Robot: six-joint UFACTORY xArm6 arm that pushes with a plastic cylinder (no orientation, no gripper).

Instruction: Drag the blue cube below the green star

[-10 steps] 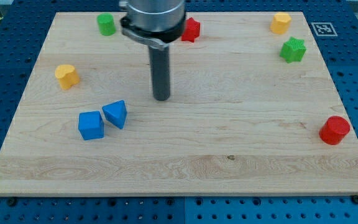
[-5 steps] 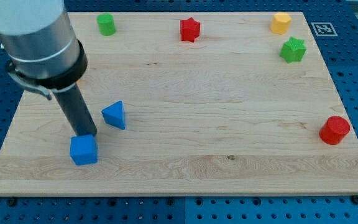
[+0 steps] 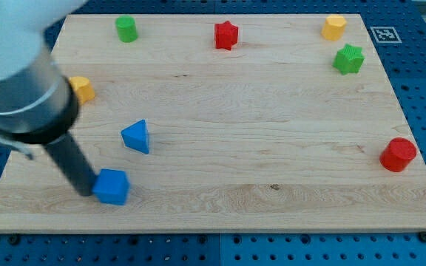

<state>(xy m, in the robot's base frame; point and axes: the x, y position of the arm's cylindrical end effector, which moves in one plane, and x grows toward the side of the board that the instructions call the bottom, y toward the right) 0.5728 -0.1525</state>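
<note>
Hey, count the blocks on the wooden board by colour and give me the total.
Blue: 2, the blue cube and the blue triangular block
Green: 2, the green star and the green cylinder
Red: 2, the red star and the red cylinder
Yellow: 2, one yellow block and another yellow block
Total: 8

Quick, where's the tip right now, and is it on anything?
My tip: no claw, just the rod; it touches the blue cube on the cube's left side in the view, near the board's bottom-left corner.

The wooden bench [image 3: 272,148] carries a blue cube [image 3: 112,186] at seven o'clock, blue triangle [image 3: 136,137], green star [image 3: 348,58] at two, red cylinder [image 3: 399,154] at four.
</note>
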